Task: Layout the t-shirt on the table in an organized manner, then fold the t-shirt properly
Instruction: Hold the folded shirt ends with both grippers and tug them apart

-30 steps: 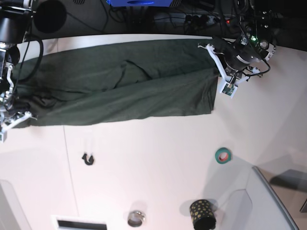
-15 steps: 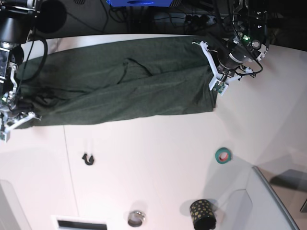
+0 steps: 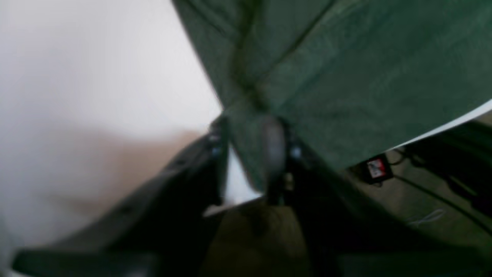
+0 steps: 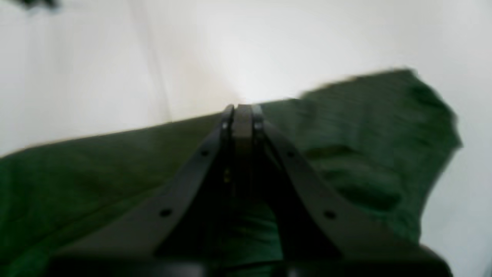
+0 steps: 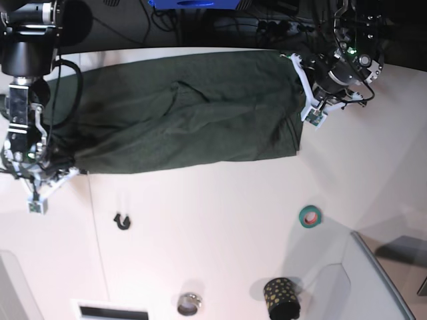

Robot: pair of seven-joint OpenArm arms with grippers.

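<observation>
Base: t-shirt [image 5: 180,113] spans table [image 5: 220,227] | left wrist: jaws parted around hem | right wrist: jaws shut, empty, over fabric

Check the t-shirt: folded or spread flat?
Folded lengthwise: the t-shirt lies as a long doubled band, upper layer wrinkled, across the table.

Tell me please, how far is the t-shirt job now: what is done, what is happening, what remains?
Done: the t-shirt lies stretched out long across the table, though wrinkled and doubled over. In hand: the right gripper is shut and empty over the t-shirt's edge; the left gripper has fabric between parted jaws at the other end, near the table's far edge. Left: smoothing it flat and all the proper folding.
</observation>
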